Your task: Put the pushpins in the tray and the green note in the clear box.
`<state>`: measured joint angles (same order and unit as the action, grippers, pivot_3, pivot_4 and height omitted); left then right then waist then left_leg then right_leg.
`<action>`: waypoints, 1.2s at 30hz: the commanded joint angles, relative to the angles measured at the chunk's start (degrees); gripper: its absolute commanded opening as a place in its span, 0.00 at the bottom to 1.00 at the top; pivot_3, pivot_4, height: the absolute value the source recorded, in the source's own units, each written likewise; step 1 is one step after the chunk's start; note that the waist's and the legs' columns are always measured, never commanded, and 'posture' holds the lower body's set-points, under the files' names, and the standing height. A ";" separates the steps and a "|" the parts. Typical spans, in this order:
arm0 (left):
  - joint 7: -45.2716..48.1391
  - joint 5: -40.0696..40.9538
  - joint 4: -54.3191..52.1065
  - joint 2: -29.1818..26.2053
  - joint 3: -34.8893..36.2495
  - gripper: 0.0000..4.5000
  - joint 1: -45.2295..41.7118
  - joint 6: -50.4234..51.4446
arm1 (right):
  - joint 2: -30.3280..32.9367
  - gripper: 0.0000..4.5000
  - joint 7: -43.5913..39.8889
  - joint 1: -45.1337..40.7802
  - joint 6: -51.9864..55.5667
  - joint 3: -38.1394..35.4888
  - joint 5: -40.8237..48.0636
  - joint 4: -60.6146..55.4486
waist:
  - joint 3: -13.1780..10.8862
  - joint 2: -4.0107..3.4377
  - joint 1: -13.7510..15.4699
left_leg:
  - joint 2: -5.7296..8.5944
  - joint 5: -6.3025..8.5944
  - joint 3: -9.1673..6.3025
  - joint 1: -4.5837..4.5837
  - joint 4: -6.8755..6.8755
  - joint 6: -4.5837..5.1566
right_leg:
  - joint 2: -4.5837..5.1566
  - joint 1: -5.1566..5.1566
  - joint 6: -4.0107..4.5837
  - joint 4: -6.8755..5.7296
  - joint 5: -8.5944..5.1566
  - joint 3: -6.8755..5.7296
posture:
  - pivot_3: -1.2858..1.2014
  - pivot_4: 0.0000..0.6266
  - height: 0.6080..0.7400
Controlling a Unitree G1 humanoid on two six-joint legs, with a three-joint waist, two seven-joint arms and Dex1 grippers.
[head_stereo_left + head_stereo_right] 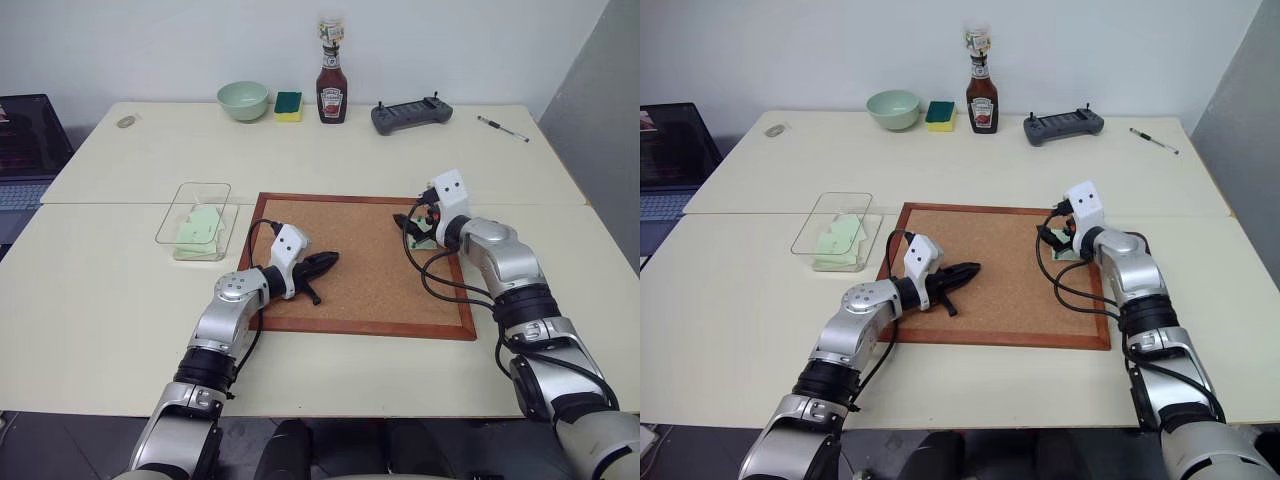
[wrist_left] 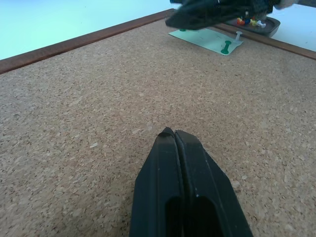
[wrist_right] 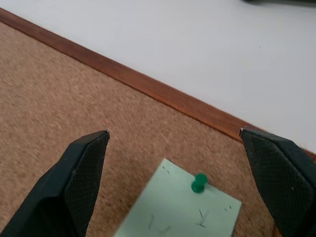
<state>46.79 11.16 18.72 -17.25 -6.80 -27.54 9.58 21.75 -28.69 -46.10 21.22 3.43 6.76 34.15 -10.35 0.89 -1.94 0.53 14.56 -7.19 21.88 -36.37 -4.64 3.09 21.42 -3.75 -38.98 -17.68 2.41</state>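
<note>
Right end effector spread wide over pinned green note, left end effector closed (empty), corkboard, cream table

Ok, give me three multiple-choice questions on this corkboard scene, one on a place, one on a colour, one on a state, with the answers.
1. Where does the pinned green note lie?
A) in the pale green bowl
B) on the corkboard
C) beside the ketchup bottle

2. What colour is the head of the pushpin stuck in it?
A) red
B) green
C) blue

3. How do the jaws of the left gripper stand?
A) shut, empty
B) wide open
C) shut on the note

Answers:
1 B: cork surrounds the note in the right wrist view.
2 B: the pin's head is green.
3 A: in the left wrist view the jaws meet with nothing between them.
</note>
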 commanded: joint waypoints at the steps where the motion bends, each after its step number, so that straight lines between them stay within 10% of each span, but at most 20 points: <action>1: 0.72 -0.52 0.44 0.80 -1.53 0.01 1.70 0.93 | 1.51 1.00 -0.93 -0.83 -1.80 -1.34 -0.71 -0.39 | 0.01 -0.02 -0.07 | 0.00 0.00 0.00 0.00 0.00 0.00 | 0.00 0.00 0.00 0.00 0.00 0.01 | 0.52 0.24 1.00; 8: 0.60 -0.74 0.35 1.25 -1.87 0.00 1.74 0.90 | 1.01 0.89 -0.81 -0.71 -2.47 -1.43 -1.43 1.43 | 0.03 -0.05 -0.11 | 0.00 0.00 0.01 0.00 0.00 0.00 | 0.00 -0.01 0.00 0.00 0.00 0.01 | 0.52 0.24 1.00; 27: 1.18 -1.26 -0.41 0.68 -2.45 0.00 3.02 1.91 | 0.49 0.01 0.09 -1.04 -3.34 -2.08 -1.62 3.36 | 0.08 -0.13 -0.11 | 0.00 0.00 0.00 -0.01 0.00 0.00 | 0.00 -0.01 0.00 0.00 0.00 0.01 | 0.52 0.24 1.00; 36: 1.78 -2.69 0.63 -0.26 -3.51 0.00 3.61 2.75 | -0.76 0.01 0.46 1.29 -4.30 -4.31 1.01 -3.49 | 0.14 -0.24 -0.12 | 0.00 0.00 0.01 -0.01 0.01 0.00 | 0.00 -0.01 0.00 0.00 0.00 0.02 | 0.52 0.24 1.00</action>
<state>47.24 9.88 17.32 -17.58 -7.43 -26.51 9.92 21.23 -28.68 -44.74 18.33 1.78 5.83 36.36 -10.21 0.65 -2.07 0.53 14.56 -7.18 21.88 -36.36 -4.64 3.09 21.42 -3.74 -38.98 -17.68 2.43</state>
